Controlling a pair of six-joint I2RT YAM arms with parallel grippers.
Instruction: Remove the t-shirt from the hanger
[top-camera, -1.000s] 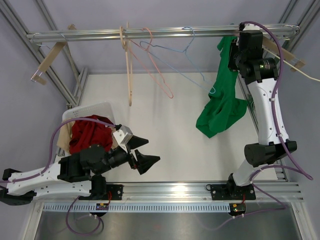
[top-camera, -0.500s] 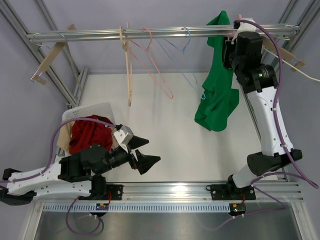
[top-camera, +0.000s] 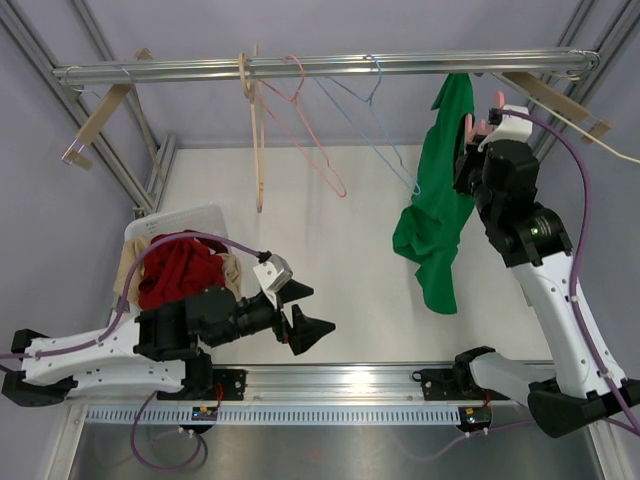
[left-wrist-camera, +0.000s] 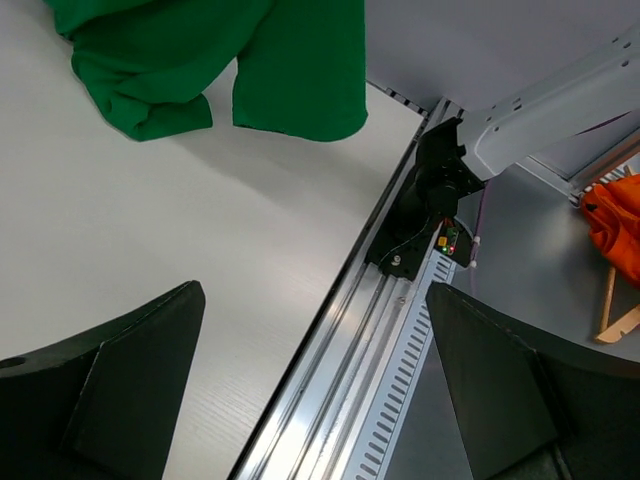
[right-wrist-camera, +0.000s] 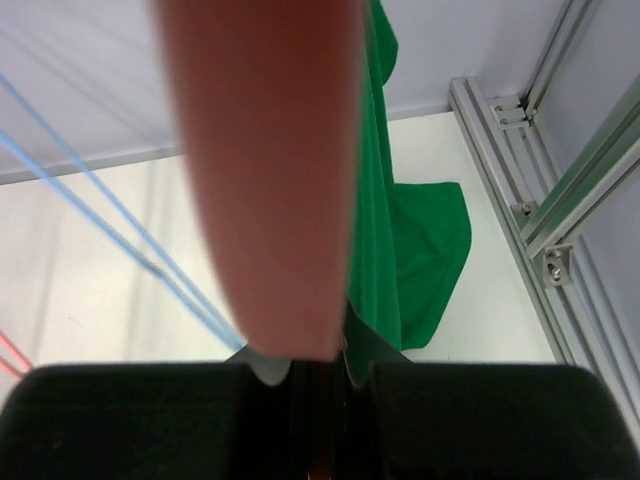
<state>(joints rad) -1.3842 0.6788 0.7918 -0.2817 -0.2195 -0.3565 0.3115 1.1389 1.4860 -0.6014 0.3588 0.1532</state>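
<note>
My right gripper (top-camera: 478, 128) is clamped on a pink hanger (right-wrist-camera: 268, 180), which fills the gap between the fingers in the wrist view. The green t-shirt (top-camera: 438, 200) hangs against it at my 9 o'clock, with its top near the rail (top-camera: 300, 67) and its lower end over the table (top-camera: 340, 240). A blue hanger (top-camera: 385, 135) hangs further toward 9 o'clock. My left gripper (top-camera: 303, 311), spread wide and holding nothing, is well apart at 7 o'clock, near a basket (top-camera: 185, 217) of red cloth (top-camera: 178, 272).
</note>
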